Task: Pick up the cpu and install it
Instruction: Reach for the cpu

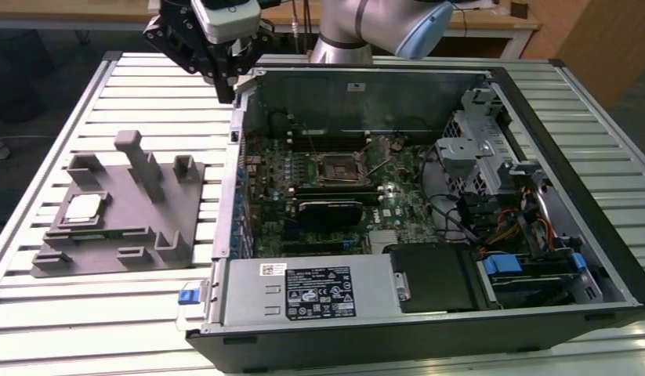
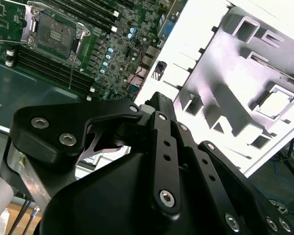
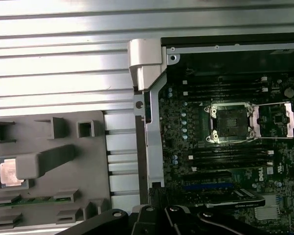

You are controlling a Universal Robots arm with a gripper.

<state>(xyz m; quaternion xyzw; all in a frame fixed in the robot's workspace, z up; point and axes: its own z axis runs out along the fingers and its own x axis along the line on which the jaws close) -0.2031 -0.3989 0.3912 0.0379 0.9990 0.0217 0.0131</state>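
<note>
While cpu [image 1: 84, 207] sits in recess of grey fixture plate [image 1: 134, 239] at the exterior view's left, gripper [image 1: 226, 84] hovers by PC case [image 1: 406, 338] corner, well apart from cpu, its jaws shut, open socket [image 1: 338, 167] on mobo [image 1: 397, 213] further right

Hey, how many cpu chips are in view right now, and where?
1. The cpu sits in a recess of the grey fixture plate, to the exterior view's left of the computer case. The motherboard socket is empty; others could be hidden.

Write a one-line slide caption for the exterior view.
The gripper hangs by the open computer case; the cpu lies in the grey fixture plate.
</note>
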